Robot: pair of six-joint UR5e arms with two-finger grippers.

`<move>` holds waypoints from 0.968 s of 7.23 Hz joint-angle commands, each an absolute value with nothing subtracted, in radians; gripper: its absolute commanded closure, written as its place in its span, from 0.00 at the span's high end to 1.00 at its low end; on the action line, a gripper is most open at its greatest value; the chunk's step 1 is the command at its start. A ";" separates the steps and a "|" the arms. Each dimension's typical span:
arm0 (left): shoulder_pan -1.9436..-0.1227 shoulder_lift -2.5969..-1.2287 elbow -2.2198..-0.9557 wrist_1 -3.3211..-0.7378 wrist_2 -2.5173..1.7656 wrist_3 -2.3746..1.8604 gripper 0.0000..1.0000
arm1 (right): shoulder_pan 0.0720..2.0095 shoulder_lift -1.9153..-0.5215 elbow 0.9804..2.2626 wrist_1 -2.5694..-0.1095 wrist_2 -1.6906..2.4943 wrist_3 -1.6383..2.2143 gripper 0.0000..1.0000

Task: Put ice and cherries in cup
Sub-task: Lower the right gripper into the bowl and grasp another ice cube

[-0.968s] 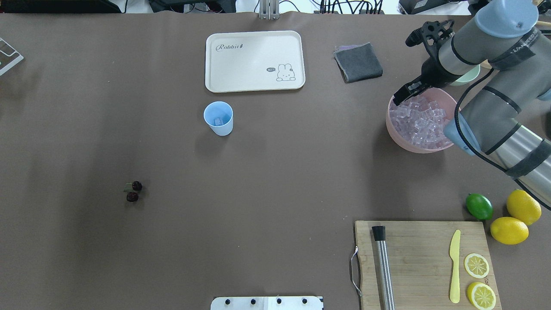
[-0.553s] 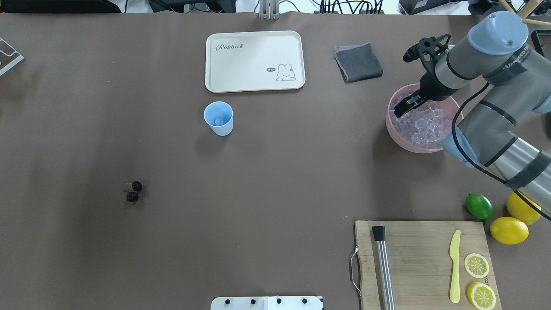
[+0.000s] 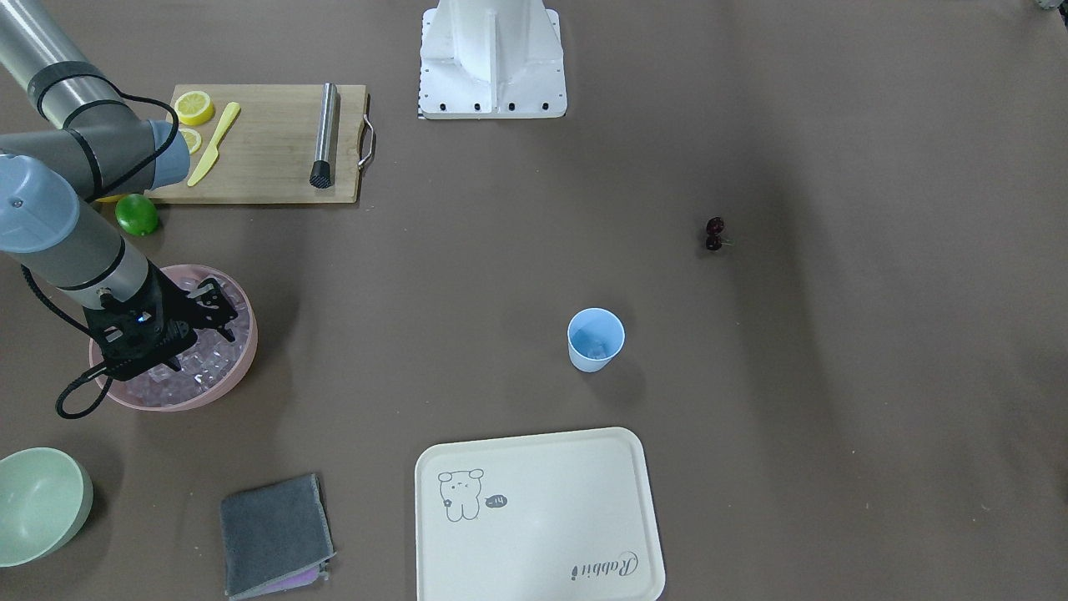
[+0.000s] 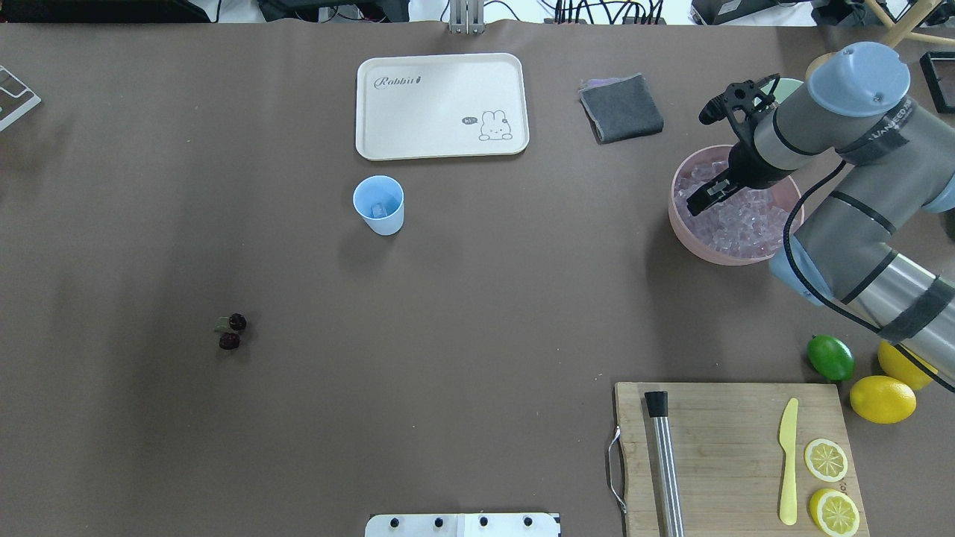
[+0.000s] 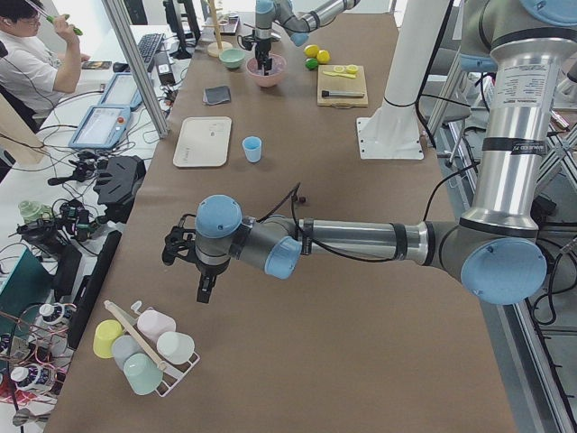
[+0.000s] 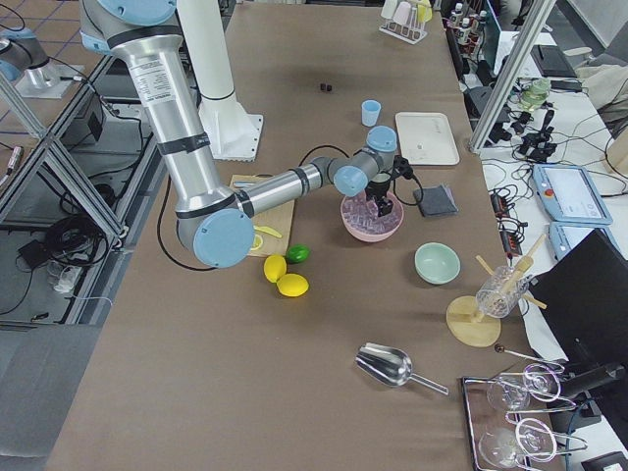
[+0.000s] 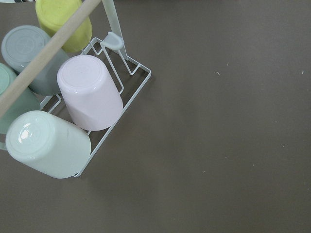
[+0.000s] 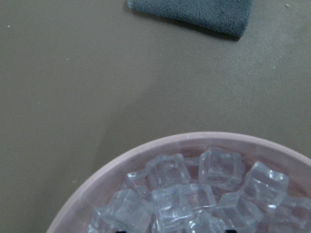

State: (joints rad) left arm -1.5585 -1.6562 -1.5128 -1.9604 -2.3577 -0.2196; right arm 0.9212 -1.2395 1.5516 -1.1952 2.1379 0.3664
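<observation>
The light-blue cup (image 4: 378,203) stands upright near the table's middle, also in the front view (image 3: 595,338), with one ice cube (image 4: 378,209) inside. The cherries (image 4: 231,332) lie on the table far to its near left. The pink bowl (image 4: 680,222) at the right holds many ice cubes (image 4: 739,216), seen close in the right wrist view (image 8: 214,170). My right gripper (image 4: 703,200) hangs over the bowl's left part, just above the ice, jaws apart and empty. My left gripper (image 5: 206,290) shows only in the left side view, far from the cup; it is empty, but I cannot tell whether it is open or closed.
A cream tray (image 4: 440,104) lies behind the cup, a grey cloth (image 4: 621,108) to its right. A cutting board (image 4: 731,447) with muddler, knife and lemon slices is at the near right, beside a lime (image 4: 830,357). A cup rack (image 7: 87,97) lies under the left wrist.
My right gripper has come down and slightly inward over the ice in the pink bowl. The cup and cherries have not moved.
</observation>
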 commanded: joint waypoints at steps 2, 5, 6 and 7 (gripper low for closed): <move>-1.559 -1.664 -1.512 -1.960 -2.358 -0.221 0.98 | 0.917 -1.266 1.537 -1.129 2.135 0.365 0.50; -1.559 -1.666 -1.511 -1.960 -2.358 -0.221 0.98 | 0.922 -1.264 1.539 -1.129 2.134 0.365 0.16; -1.559 -1.666 -1.511 -1.960 -2.358 -0.221 0.98 | 0.920 -1.264 1.539 -1.129 2.132 0.367 0.12; -1.559 -1.663 -1.512 -1.960 -2.358 -0.221 0.98 | 0.922 -1.264 1.540 -1.129 2.132 0.367 0.06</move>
